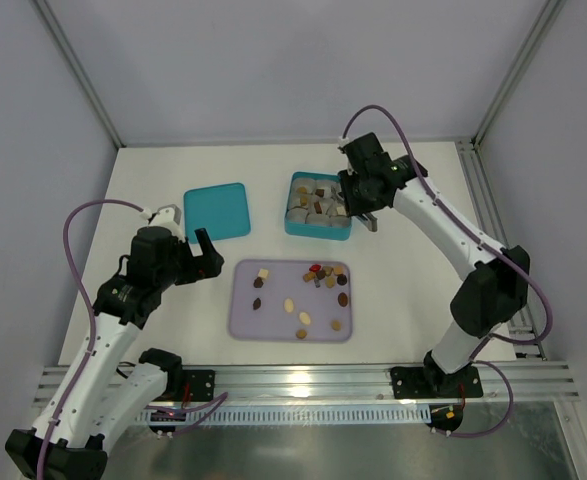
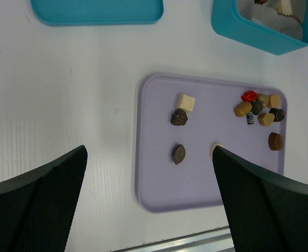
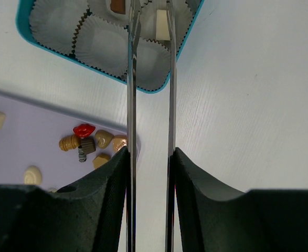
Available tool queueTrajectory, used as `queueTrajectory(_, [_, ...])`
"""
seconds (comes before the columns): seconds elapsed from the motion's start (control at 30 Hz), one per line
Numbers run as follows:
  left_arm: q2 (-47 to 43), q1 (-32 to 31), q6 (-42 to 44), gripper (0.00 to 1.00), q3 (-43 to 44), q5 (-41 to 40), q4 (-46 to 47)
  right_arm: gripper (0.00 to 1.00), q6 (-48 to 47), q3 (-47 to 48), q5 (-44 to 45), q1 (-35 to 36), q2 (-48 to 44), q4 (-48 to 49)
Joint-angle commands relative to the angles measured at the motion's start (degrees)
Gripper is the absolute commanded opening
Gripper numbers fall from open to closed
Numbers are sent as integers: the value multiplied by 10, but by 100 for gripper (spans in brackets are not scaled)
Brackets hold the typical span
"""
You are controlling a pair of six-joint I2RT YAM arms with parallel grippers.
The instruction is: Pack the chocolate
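Lavender tray point(image 2: 159, 189) on the white surface point(image 2: 64, 105) carries most of the chocolate point(image 2: 256, 107). Tan and dark pieces plus one red piece point(image 2: 248, 96) bunch at its far right corner, and looser pieces are spread over the rest.

Left fingers point(image 2: 43, 199) are black, spread wide, holding nothing. The tray sits ahead of them and partly in the gap. A dark oval piece point(image 2: 179, 154) lies between the two tips, nearer the right-hand one, and a cream one is half hidden by the right-hand tip. Teal lid point(image 2: 96, 10) lies flat ahead and to the left of these fingers. Teal box point(image 2: 245, 29) is ahead and to the right. Both are off the tray.

Right fingers point(image 3: 131, 79) are long, thin and metal, parallel with a narrow gap. They reach over the box's near edge, and their tips are cut off by the top of the wrist view. They are slightly parted, with nothing seen clamped. White paper cups point(image 3: 104, 42) line the box. A cream square piece point(image 3: 162, 29) lies in one cup, showing in the gap close against the right finger, with clear space between it and the left finger. A brown piece point(image 3: 118, 5) sits in a cup just left of the fingers. The tray's bunched pieces lie to the left of these fingers, back toward their base.

In the top view the right fingers hang over the box's right end. The left fingers are well apart from the box, by the tray's far left corner.
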Motion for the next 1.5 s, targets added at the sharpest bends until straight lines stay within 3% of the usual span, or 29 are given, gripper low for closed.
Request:
queueTrajectory(0.0, [-2,-1,-3,100,3,-5,5,40,6,15,-10,16,-65,-7])
queueTrajectory(0.13, [-1,-2,-2,100,3,-6,5,41,20,-65,-8,56,-126,3])
queueTrajectory(0.37, [3,-1,-2,100,3,-3,4,41,79,-201,4,194,-238,0])
queueTrajectory(0.53, [0,-1,-3,100,3,-3,5,40,122,-273,9,241,-286,-2])
queueTrajectory(1.47, [0,-2,-3,100,3,-5,5,40,127,-308,38,248,-236,35])
